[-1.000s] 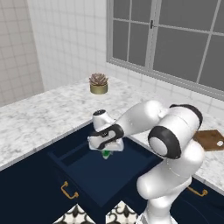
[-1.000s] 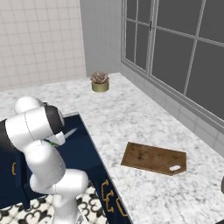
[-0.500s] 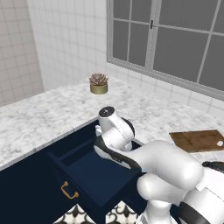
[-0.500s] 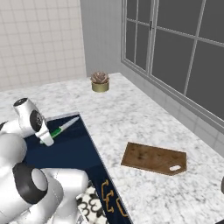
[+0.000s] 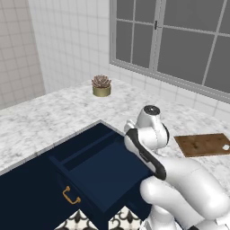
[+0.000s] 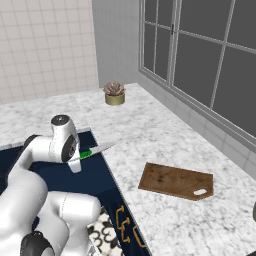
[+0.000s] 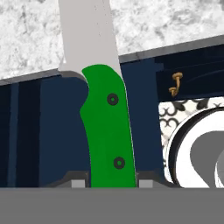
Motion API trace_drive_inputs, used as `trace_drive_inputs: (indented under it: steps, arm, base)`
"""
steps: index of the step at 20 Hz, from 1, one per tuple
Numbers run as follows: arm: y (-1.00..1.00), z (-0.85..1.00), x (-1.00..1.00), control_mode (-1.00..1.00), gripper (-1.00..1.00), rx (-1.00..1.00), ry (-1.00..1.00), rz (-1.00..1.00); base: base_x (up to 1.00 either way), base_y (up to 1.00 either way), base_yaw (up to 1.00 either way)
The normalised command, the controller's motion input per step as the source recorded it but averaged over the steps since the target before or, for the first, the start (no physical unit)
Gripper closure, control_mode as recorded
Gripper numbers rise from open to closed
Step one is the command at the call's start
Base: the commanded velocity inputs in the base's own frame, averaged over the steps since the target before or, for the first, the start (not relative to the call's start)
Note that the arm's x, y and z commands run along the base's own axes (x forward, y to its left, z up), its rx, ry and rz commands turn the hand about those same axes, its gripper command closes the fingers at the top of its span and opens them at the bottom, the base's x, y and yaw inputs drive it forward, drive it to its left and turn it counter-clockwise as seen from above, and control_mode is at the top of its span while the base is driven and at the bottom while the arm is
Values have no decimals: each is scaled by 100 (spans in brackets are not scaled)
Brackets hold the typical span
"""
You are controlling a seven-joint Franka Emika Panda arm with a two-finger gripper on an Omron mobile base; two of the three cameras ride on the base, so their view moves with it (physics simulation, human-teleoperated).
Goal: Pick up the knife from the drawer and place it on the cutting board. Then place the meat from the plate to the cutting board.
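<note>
Swinging rightward since the earlier frames, the white arm has lifted the small knife with the bright green handle and pale blade (image 6: pixel 94 151) out of the wide navy-blue box drawer (image 5: pixel 96 168); it now hangs over the drawer's right edge beside the marble counter (image 6: pixel 150 135). The gripper (image 7: pixel 108 181) pinches the handle's butt end between its two fingertips (image 7: pixel 145 183), so the blade points ahead, free to be laid down flat. One drawer stands open, probably for the arm's exit. One potted succulent (image 6: pixel 114 93) sits at the back. Well right, one dark-brown rectangular wooden cutting board (image 6: pixel 176 181) lies bare, awaiting the one knife.
</note>
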Motion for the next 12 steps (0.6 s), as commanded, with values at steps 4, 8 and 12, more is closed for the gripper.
trace_drive_inputs:
  steps: [4,8,12]
  arm:
    - [-80,51,29,-100,100,-3,28,-9]
    - [-100,0,34,-100,100,-3,26,-42]
    - [-100,-6,31,-100,100,5,11,-39]
  base:
    - [0,0,0]
    - [0,0,0]
    - [0,0,0]
